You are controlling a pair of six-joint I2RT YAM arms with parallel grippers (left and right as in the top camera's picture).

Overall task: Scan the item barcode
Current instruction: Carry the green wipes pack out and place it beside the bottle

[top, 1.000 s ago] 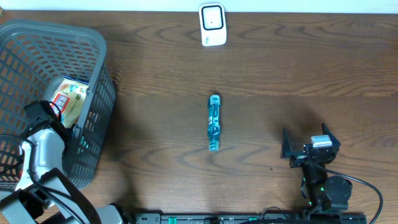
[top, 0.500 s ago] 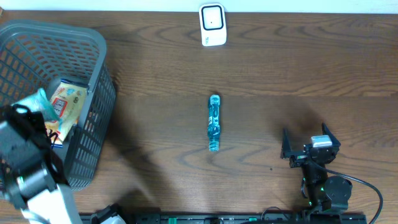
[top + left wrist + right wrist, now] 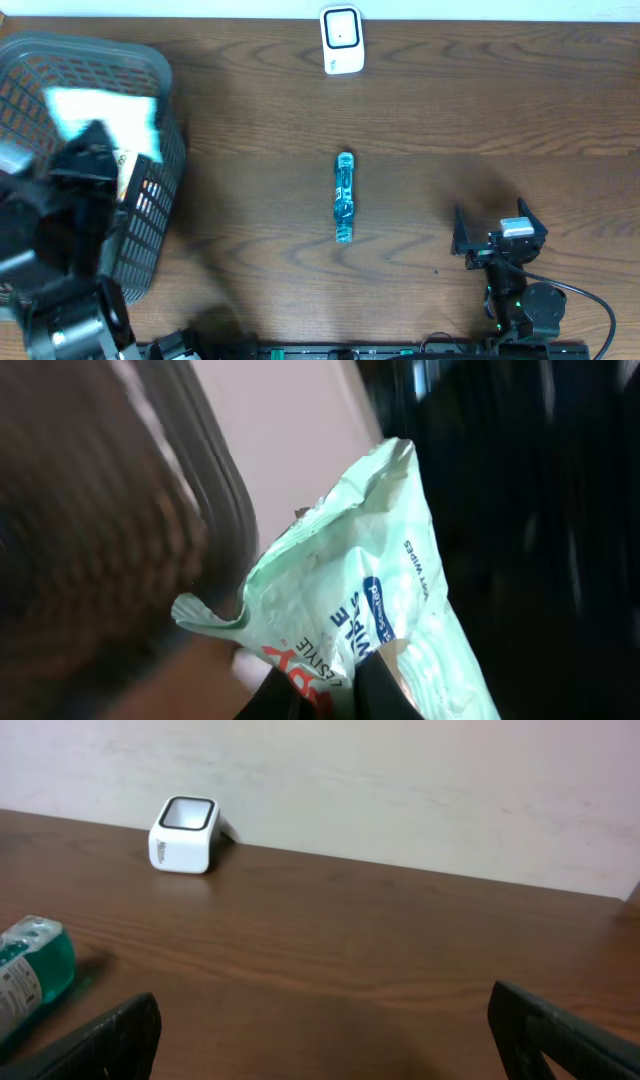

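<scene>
The left end effector (image 3: pixel 338 688) was pinched tight on one end of a green wipes pack (image 3: pixel 372 585). It held the pack up over the basket (image 3: pixel 160 205). The right end effector (image 3: pixel 492 232) was spread wide and held nothing, far to the right of the basket. The white scanner (image 3: pixel 341 40) stood on the tabletop (image 3: pixel 450 110), right of the basket, at the far edge. A blue bottle (image 3: pixel 344 197) lay right of the basket too.

Brown wooden table (image 3: pixel 500 120), pale wall (image 3: pixel 400 790)
</scene>
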